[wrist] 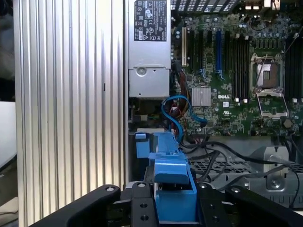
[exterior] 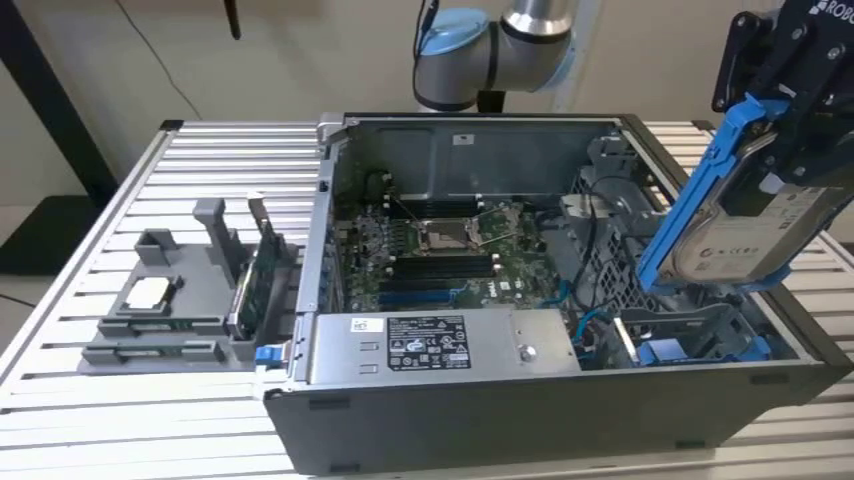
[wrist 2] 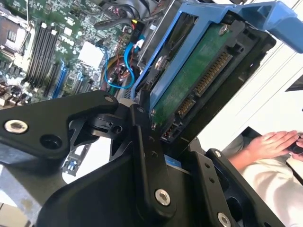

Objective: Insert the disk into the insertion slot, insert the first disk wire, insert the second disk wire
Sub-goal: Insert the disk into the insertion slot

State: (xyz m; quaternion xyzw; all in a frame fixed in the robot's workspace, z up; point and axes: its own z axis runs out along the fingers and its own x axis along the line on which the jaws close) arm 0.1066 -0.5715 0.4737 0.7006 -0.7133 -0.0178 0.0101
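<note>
In the exterior view the black claw [exterior: 787, 140] hangs over the end of the open computer case [exterior: 400, 420] at the exterior view's right, pinching the disk [exterior: 754, 235] by its upper part. The disk slants down below the claw. It has a silver-white body with a pale label and is clipped in a bright blue carrier, whose long rail slopes toward the insertion slot [exterior: 687, 335], the blue-railed bay directly beneath the claw. The disk's low end is just above that bay, and I cannot tell whether it touches; the picture edge cuts off the claw's top. In the second wrist view the claw's fingers [wrist 2: 147, 156] press on the disk [wrist 2: 189, 85], which shows a green circuit board and a connector row inside the blue frame. Beyond the claw lies the motherboard [wrist 2: 52, 52], and a person's hand [wrist 2: 274, 142] is off to one side. In the first wrist view the disk [wrist: 173, 184] shows edge-on as a blue block between the fingers [wrist: 142, 208]. Past it are blue cables [wrist: 173, 113] and the grey power-supply box [wrist: 149, 47].
</note>
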